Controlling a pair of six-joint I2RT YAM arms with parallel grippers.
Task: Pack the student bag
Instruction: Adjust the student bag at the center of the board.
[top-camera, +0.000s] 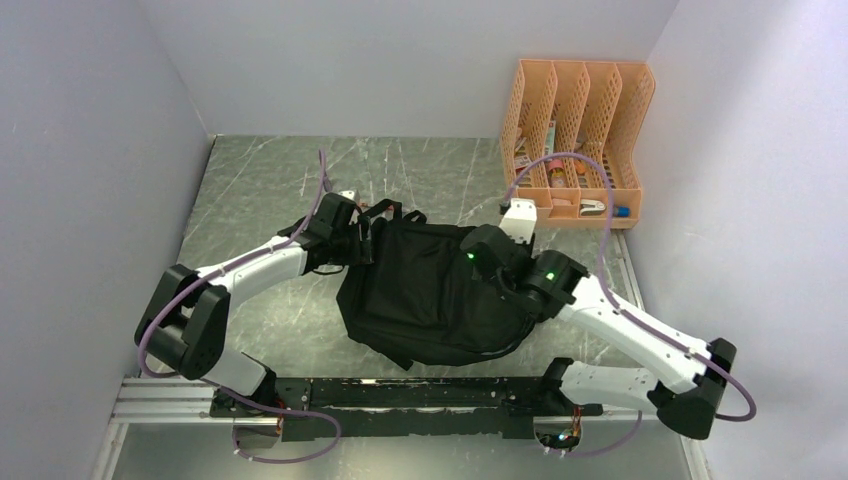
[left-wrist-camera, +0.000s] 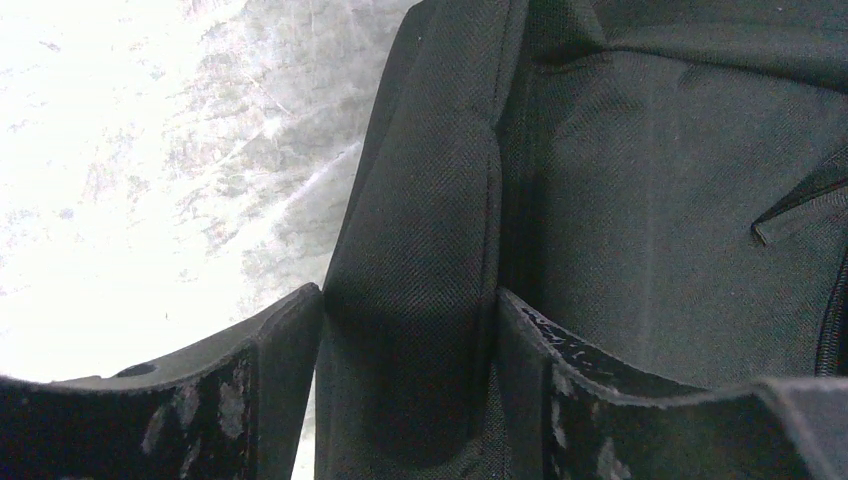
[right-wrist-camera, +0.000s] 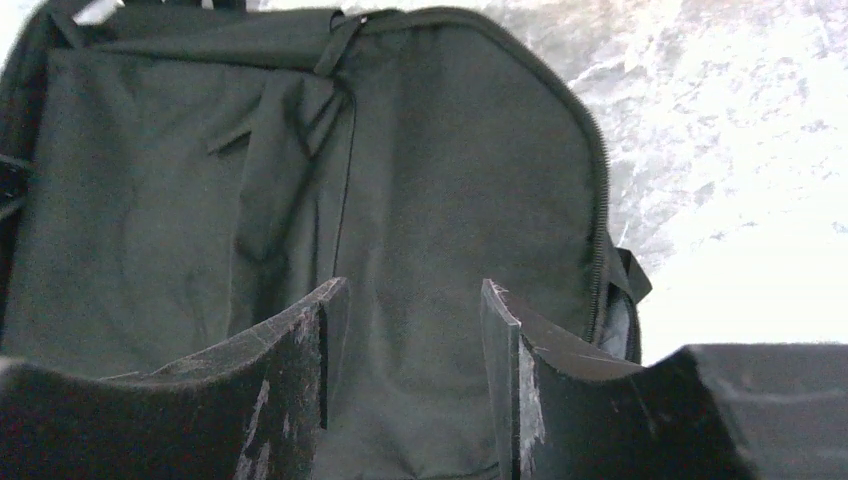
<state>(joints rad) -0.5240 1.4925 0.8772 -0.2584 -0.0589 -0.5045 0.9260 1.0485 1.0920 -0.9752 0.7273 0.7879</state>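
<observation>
The black student bag (top-camera: 430, 295) lies flat in the middle of the table between both arms. My left gripper (top-camera: 365, 240) is at the bag's upper left corner. In the left wrist view it (left-wrist-camera: 410, 310) is closing on a padded black shoulder strap (left-wrist-camera: 425, 200), which fills the gap between the fingers. My right gripper (top-camera: 482, 255) is over the bag's upper right part. In the right wrist view it (right-wrist-camera: 410, 290) is open, jaws apart just above the bag's black fabric (right-wrist-camera: 450, 150). A zip (right-wrist-camera: 600, 220) runs along the bag's right edge, with grey lining showing beside it.
An orange slotted file organiser (top-camera: 580, 140) stands at the back right against the wall, with several small items in it. White walls close in the left, back and right. A metal rail (top-camera: 400, 395) runs along the near edge.
</observation>
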